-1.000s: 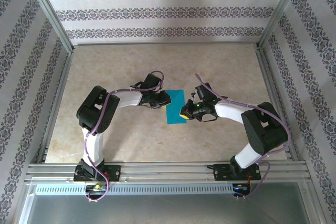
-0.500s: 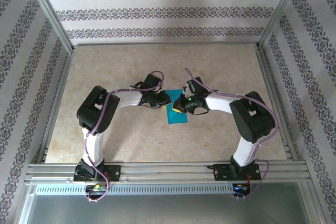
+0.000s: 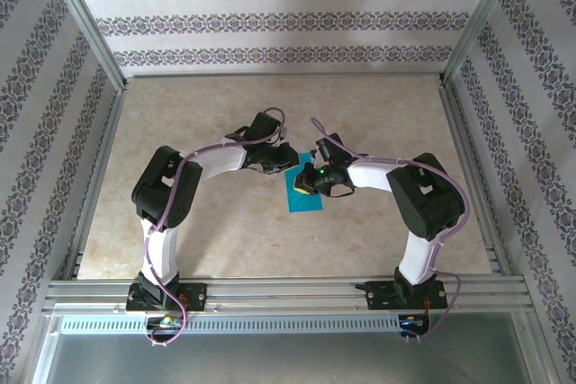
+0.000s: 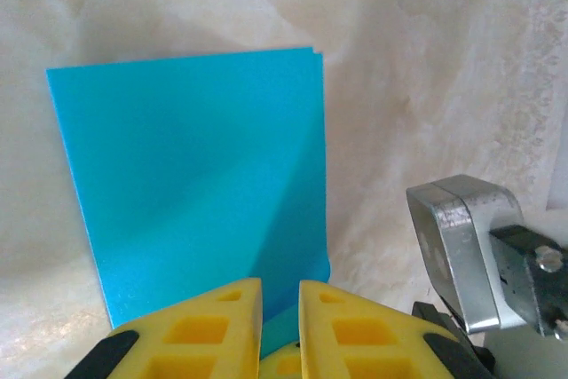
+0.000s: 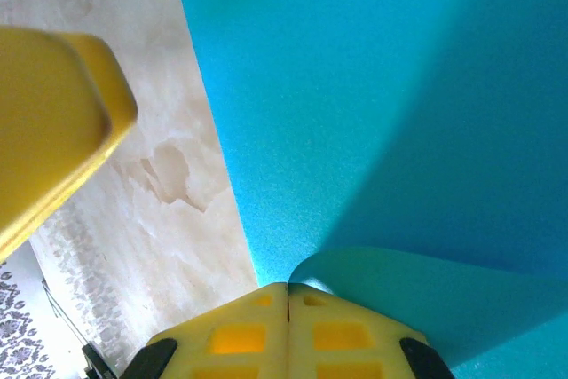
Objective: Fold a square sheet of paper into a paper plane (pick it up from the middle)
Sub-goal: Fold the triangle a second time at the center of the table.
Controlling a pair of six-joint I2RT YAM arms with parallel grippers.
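The left gripper (image 3: pixel 288 159) hung at the far left corner of the square sheet of paper (image 3: pixel 304 203). Its yellow fingers (image 4: pixel 217 312) stood a narrow slit apart, with teal showing through the slit; whether they pinched anything could not be told. The sheet, folded to a tall rectangle, lay on the marbled table (image 3: pixel 180 114) between the two wrists. Reaching in from the sheet's right, the right gripper (image 3: pixel 307 185) was clamped tight, fingertips pressed together on an edge of the sheet that curled up off the rest.
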